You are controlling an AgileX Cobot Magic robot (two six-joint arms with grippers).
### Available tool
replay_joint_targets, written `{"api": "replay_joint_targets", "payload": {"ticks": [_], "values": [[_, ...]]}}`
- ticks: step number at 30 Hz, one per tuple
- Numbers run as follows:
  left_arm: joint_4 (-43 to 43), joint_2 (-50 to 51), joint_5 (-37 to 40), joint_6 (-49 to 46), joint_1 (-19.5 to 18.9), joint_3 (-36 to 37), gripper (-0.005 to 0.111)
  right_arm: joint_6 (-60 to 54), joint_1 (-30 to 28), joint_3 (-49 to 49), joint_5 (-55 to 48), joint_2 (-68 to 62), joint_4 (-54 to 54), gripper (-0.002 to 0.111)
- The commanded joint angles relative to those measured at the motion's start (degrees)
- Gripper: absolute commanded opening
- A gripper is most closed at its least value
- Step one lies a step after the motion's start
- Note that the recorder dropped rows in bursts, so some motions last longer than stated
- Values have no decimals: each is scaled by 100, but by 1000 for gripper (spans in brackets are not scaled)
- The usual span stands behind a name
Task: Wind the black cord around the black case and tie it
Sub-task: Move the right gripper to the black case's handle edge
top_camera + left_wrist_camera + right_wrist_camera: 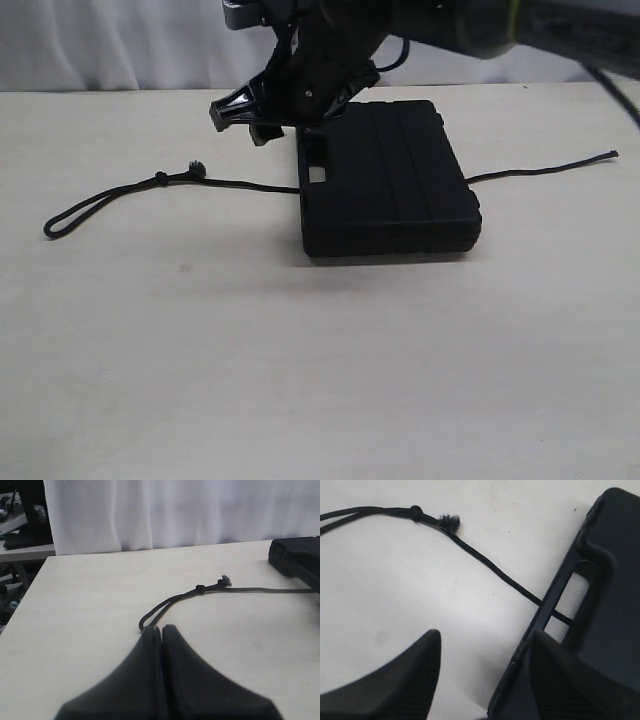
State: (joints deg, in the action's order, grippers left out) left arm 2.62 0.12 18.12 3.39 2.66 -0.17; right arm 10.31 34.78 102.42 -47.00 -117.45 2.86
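Observation:
The black case [390, 180] lies flat on the pale table, its handle slot [318, 174] facing left. The black cord [240, 184] runs under it, with the knotted loop [90, 208] out to the left and the plain end [600, 157] to the right. My right gripper [255, 118] hovers at the case's back left corner. It stands open [486, 635]: one finger is over the case's handle edge [555, 610], the other over bare table. The cord [485, 560] shows through the slot. My left gripper [161, 628] is shut and empty, held high above the table, well away from the loop.
A white curtain [120, 45] hangs behind the table's back edge. Past the table's side edge [30, 580] stand a shelf and equipment [20, 525]. The right arm [480, 25] reaches in from the upper right over the case.

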Motion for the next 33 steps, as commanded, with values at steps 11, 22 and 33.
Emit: {"api": "replay_joint_targets", "payload": {"ticks": [11, 22, 33], "values": [[-24, -12, -37, 36, -3, 17, 0, 1378, -3, 1090, -232, -1456, 1374, 54], [-24, -12, -37, 36, -3, 17, 0, 1698, -13, 1090, 493, -1917, 1811, 54], [-24, -12, -37, 36, -3, 17, 0, 2057, -13, 1090, 329, -2096, 2335, 52]]}}
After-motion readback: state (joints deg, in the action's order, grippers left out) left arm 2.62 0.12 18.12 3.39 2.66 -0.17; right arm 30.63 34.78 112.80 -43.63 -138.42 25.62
